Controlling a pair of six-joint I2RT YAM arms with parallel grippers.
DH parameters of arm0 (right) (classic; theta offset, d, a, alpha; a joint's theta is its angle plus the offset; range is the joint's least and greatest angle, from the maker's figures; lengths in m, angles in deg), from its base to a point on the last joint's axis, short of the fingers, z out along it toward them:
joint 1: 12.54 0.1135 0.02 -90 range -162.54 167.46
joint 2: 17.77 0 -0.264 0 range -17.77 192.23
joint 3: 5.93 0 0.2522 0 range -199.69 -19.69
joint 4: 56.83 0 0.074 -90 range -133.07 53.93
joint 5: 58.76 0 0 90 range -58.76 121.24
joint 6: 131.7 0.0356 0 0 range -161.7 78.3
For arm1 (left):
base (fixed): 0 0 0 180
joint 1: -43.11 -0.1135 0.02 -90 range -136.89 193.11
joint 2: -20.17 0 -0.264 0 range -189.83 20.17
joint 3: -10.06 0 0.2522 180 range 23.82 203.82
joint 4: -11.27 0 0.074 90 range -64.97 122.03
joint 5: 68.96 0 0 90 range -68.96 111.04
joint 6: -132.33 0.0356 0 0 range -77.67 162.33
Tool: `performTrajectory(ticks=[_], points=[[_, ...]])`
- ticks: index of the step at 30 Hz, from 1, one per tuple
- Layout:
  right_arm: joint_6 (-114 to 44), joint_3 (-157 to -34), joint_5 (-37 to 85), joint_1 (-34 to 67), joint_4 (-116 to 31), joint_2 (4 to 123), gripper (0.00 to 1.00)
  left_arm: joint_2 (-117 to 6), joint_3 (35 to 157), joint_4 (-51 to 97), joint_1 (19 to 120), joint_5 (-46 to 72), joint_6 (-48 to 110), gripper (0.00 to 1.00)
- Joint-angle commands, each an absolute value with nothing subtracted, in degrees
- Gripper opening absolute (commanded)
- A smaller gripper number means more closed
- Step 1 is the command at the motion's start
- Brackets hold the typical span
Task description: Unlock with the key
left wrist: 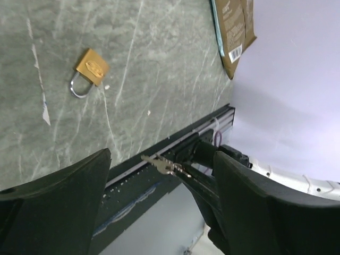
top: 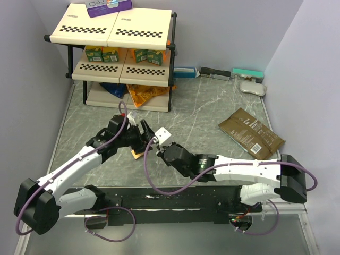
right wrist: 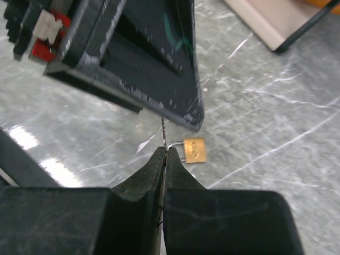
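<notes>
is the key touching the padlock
Apart. The left wrist view shows the key, pinched in the right fingers, with bare table between it and the padlock.

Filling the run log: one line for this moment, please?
right pincer: shut on key | left pincer: open, empty | brass padlock: lying on table, key not inserted

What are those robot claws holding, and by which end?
The right gripper pinches the key by its head end, blade sticking out; the left gripper holds nothing.
</notes>
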State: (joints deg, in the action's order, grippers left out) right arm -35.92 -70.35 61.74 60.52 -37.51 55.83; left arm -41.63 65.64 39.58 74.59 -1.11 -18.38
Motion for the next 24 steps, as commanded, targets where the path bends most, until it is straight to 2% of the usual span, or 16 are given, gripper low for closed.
performTrajectory(ticks=[1, 5, 14, 24], points=[[-39.8, -72.2, 68.8, 61.7, -41.5, 56.3, 0.00, -43.1, 67.8, 41.2, 75.4, -4.8, -19.4, 0.81], [-41.3, -71.8, 70.5, 62.5, -42.8, 56.8, 0.00, -44.8, 67.7, 41.0, 75.8, -5.6, -19.5, 0.77], [-44.7, -72.0, 71.8, 63.7, -45.2, 59.0, 0.00, -46.6, 70.3, 42.3, 76.9, -5.2, -18.7, 0.62], [-47.2, -72.0, 73.9, 64.8, -46.7, 60.2, 0.00, -48.2, 71.5, 43.1, 77.1, -5.4, -18.2, 0.34]])
